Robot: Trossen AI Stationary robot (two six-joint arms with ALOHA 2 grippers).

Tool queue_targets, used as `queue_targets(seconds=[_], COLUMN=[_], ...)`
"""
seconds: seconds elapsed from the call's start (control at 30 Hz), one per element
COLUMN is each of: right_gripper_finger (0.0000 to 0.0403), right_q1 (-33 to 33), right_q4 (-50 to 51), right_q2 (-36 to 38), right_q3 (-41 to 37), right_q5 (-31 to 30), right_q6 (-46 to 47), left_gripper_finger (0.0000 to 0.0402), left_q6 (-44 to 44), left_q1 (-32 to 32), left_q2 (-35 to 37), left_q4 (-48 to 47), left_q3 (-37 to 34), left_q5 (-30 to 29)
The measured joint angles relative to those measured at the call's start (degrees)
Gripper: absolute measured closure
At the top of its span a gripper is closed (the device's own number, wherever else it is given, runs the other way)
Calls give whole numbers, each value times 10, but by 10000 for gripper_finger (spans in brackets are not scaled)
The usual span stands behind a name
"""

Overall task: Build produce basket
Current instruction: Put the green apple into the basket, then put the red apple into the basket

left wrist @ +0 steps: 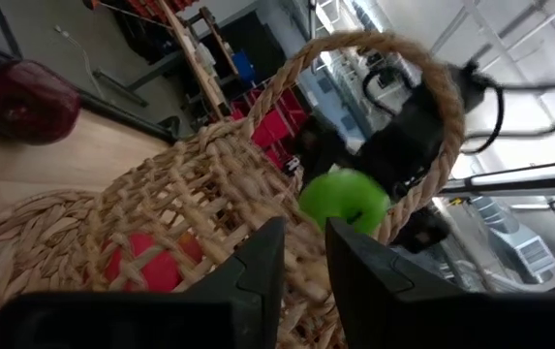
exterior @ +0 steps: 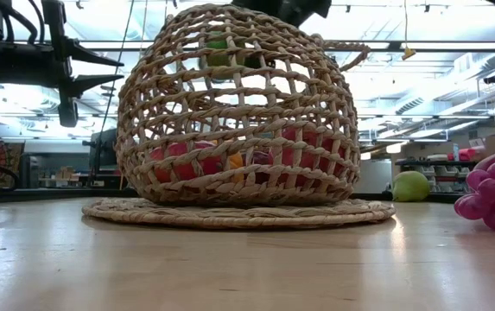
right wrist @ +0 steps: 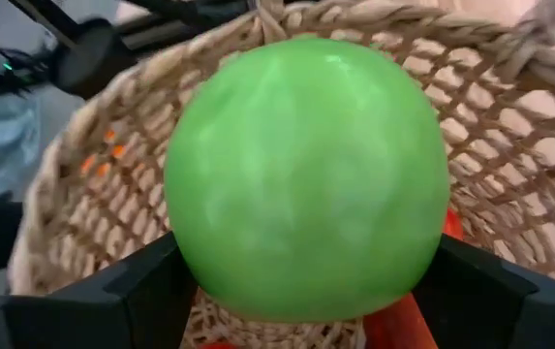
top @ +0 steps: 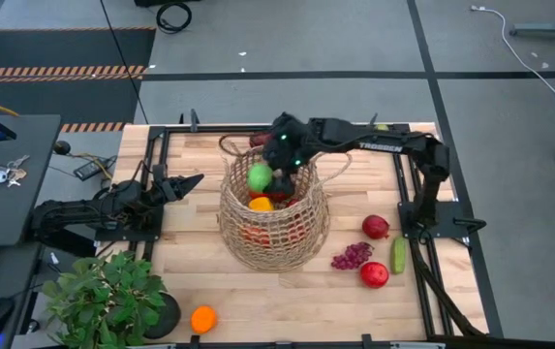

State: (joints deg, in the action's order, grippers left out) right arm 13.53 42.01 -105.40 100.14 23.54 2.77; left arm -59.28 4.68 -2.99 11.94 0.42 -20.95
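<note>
Green apple (right wrist: 306,179) clamped between right gripper (top: 273,177) fingers, hanging over the mouth of wicker basket (top: 273,218). Inside the basket: red and orange produce. Beside the basket: red apples (top: 375,227), purple grapes (top: 352,256), green cucumber (top: 398,255). Off the basket's other side: left gripper (top: 195,180), fingers slightly apart, empty.
</note>
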Motion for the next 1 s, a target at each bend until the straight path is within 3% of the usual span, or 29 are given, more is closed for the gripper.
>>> queue_targets(seconds=[0.2,0.4,1.0], right_gripper_finger=[70,69,6], right_q1=[-11,-4,3], right_q4=[27,31,50], right_q2=[-58,-93,-99], right_q3=[37,45,45], right_q5=[-24,-97,-87], right_q6=[1,-14,-27], left_gripper_finger=[313,311,311], left_q6=[0,0,0], left_q1=[0,0,0], left_q2=[-1,0,0], left_q4=[1,2,2], left_q3=[0,0,0], left_q5=[0,0,0])
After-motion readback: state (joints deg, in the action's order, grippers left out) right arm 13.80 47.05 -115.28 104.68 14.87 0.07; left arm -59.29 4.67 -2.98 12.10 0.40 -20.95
